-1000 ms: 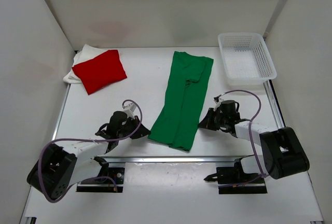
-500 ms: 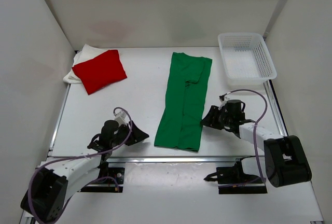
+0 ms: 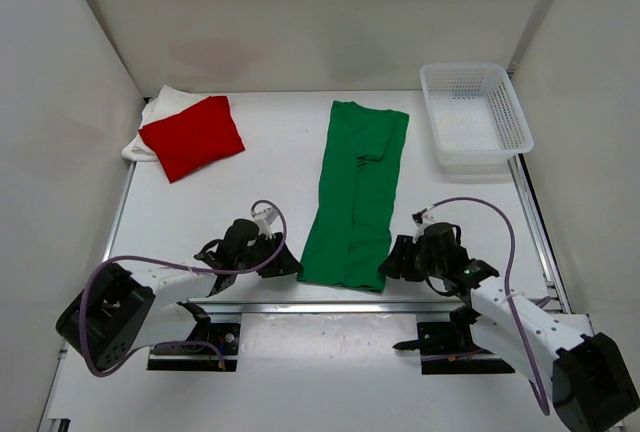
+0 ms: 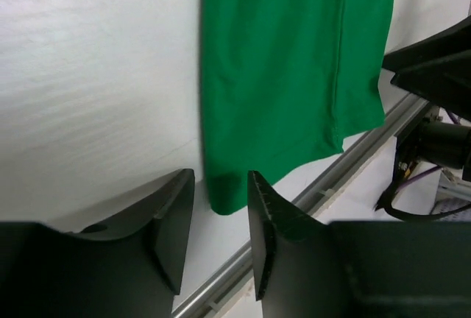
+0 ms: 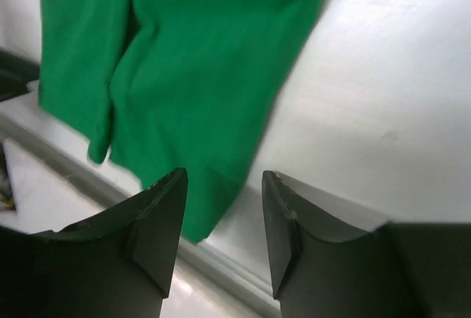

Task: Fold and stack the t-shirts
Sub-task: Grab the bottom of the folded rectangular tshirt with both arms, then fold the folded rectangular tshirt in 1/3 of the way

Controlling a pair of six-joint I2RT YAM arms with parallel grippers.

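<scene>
Left gripper [image 3: 284, 264]: low at the near edge of the table [image 3: 270, 177], fingers parted, gripping nothing; the near left corner of the green t-shirt shows in the gap.
Right gripper [image 3: 391, 263]: fingers also spread, nothing held, just beside the shirt's near right corner.
Green t-shirt [image 3: 356, 202]: folded lengthwise into a long strip, flat at table centre, running near to far between both grippers.
Red t-shirt [image 3: 192, 135]: folded, far left, lying on the white one.
White t-shirt [image 3: 160, 108]: underneath, edges showing.
Basket [image 3: 476, 112]: white mesh, far right corner.
</scene>
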